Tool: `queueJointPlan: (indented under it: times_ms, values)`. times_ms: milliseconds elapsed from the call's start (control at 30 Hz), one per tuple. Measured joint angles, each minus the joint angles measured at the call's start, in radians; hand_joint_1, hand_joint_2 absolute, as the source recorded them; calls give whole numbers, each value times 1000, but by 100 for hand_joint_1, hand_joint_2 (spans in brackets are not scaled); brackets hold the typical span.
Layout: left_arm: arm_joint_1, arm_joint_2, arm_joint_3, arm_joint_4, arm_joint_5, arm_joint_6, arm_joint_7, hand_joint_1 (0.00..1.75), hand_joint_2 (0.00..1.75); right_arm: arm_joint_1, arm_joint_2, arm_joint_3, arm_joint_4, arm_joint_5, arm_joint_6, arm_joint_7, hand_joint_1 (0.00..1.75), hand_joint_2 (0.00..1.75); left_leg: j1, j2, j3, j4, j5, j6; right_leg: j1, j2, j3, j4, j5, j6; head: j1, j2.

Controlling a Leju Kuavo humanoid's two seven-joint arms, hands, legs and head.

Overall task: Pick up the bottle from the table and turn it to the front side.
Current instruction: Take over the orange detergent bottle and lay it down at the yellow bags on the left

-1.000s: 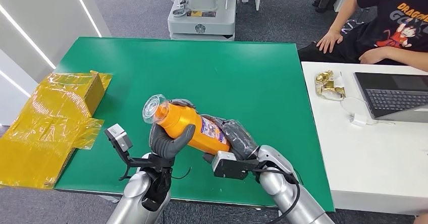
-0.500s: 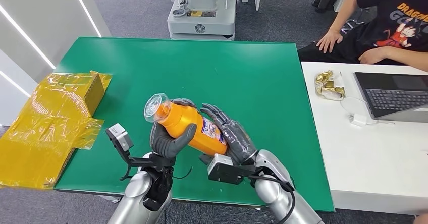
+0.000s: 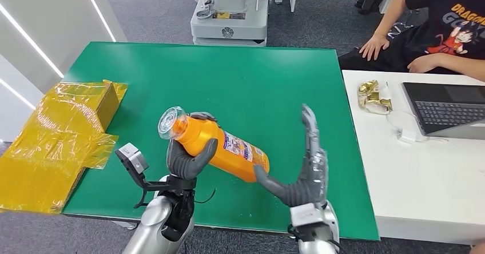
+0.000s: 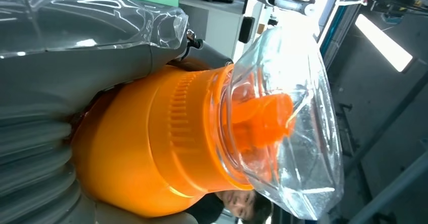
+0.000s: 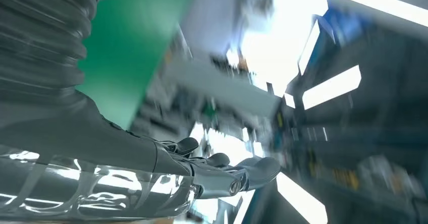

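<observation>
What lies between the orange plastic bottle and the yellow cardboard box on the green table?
In the head view, bare green table and part of the left hand lie between the orange plastic bottle and the yellow cardboard box.

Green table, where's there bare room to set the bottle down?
The green table is bare across its far half and its right side, up to the white desk. The near edge is crowded by the left hand, the bottle and the right hand; the yellow box borders the left.
</observation>
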Motion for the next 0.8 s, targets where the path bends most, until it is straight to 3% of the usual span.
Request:
queueJointPlan:
  times_ms: [67, 133, 467, 633, 800]
  values:
    - [3, 4, 0, -6, -5, 11, -3, 175, 175, 44, 1, -9, -66, -4, -102, -44, 0, 175, 0, 1, 0, 0, 0, 0, 0, 1, 0, 0, 0, 0, 0, 0]
    - [5, 6, 0, -11, -9, 20, -4, 175, 175, 76, 1, -15, -123, -5, -146, -59, 0, 175, 0, 1, 0, 0, 0, 0, 0, 1, 0, 0, 0, 0, 0, 0]
    - [36, 28, 52, -71, -122, 133, -50, 175, 175, 226, 30, -53, -292, 19, -157, -94, 0, 175, 0, 1, 0, -1, 0, 0, 0, 1, 0, 0, 0, 0, 0, 0]
    - [90, 75, 128, -138, -263, 210, -84, 175, 175, 277, 38, -57, -313, 11, -157, -69, 0, 175, 0, 2, 1, -1, 0, 0, 0, 2, 0, 0, -1, -1, 0, 0]
    - [130, 111, 177, -181, -309, 221, -93, 175, 175, 301, 38, -61, -320, 2, -157, -70, 0, 175, 0, 1, 1, -1, 0, 0, 0, 2, 0, 0, -1, -1, 0, 0]
